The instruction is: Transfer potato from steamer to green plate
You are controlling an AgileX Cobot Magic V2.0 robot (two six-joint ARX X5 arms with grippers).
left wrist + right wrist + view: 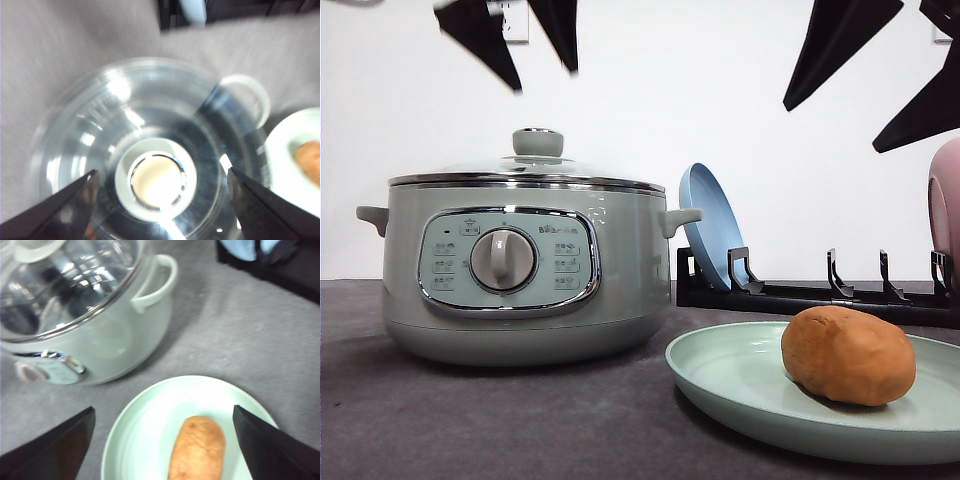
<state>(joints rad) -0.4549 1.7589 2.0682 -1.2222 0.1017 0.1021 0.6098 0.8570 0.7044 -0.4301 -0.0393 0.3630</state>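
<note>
The orange-brown potato (847, 354) lies on the pale green plate (730, 375) at the front right, right of the steamer (520, 265). The steamer's glass lid (535, 165) is on. My left gripper (545, 80) hangs open and empty high above the lid; in the left wrist view it (161, 172) straddles the lid knob (156, 180) from above. My right gripper (832, 130) is open and empty well above the plate. In the right wrist view it (162, 409) looks down on the potato (197, 450) and plate (145, 425), with the steamer (100, 335) beside them.
A black dish rack (820, 295) stands behind the plate, holding an upright blue plate (705, 225) and a pink dish (947, 200) at the right edge. The grey tabletop (470, 420) lies in front of the steamer, and a white wall is behind.
</note>
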